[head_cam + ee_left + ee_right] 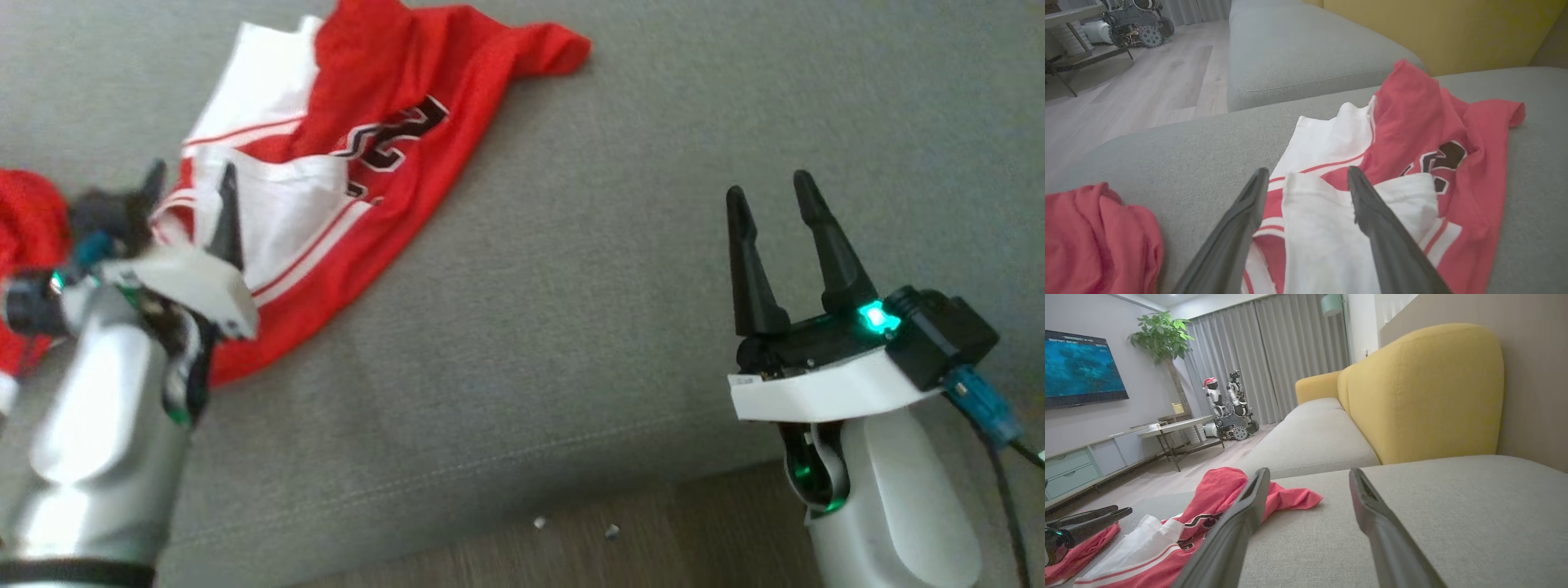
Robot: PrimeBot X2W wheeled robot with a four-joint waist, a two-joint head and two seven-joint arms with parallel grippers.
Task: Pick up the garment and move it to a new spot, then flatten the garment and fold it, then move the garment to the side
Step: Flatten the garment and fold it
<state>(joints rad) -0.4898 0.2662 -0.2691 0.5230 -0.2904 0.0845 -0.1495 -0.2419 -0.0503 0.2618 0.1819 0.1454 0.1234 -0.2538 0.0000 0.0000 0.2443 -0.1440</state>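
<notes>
Well, we judged the garment (408,192) light, limp, slippery; best pinched at its white fold (1323,216) under our wide-open left hand (1307,171); right hand (769,186) gaped empty too

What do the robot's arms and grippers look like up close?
Smooth silvery-white forearms end in a white collar and a black block. The right gripper and left gripper each have two long, tapering dark fingers. A green light glows at the right wrist, where a blue plug carries a dark cable.
</notes>
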